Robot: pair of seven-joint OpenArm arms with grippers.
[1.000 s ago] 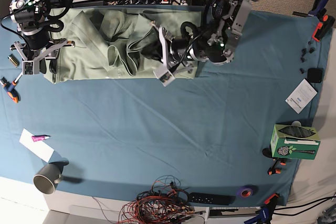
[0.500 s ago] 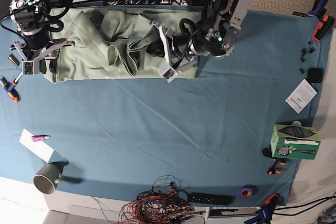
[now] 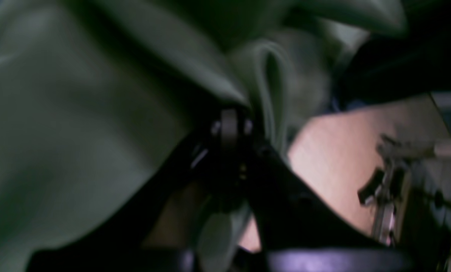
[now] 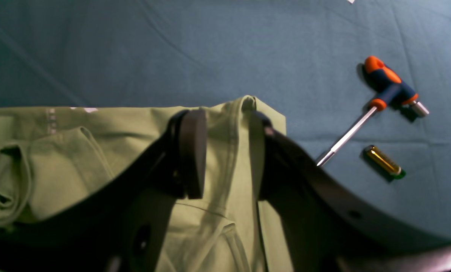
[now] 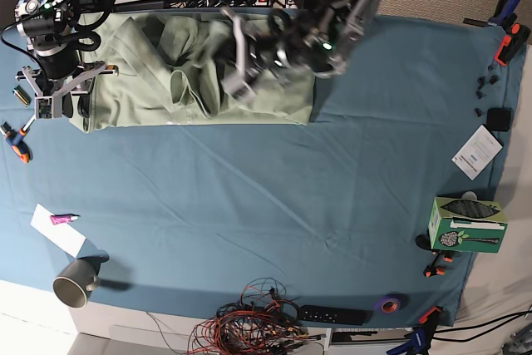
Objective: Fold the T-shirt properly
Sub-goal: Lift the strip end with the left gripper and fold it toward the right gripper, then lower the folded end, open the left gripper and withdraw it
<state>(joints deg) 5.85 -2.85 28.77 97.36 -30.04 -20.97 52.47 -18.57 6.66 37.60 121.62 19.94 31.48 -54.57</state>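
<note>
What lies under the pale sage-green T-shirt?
The pale sage-green T-shirt lies bunched on the teal-blue table cloth, which shows all around its near edges. Whatever is beneath the fabric itself is covered, so I cannot tell.

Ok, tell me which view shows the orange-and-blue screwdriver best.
The right wrist view: the screwdriver lies sharp on the blue cloth, handle and shaft visible, beside a small brass-coloured cylinder. The base view shows it only as a tiny shape at the left edge. The left wrist view does not show it.
</note>
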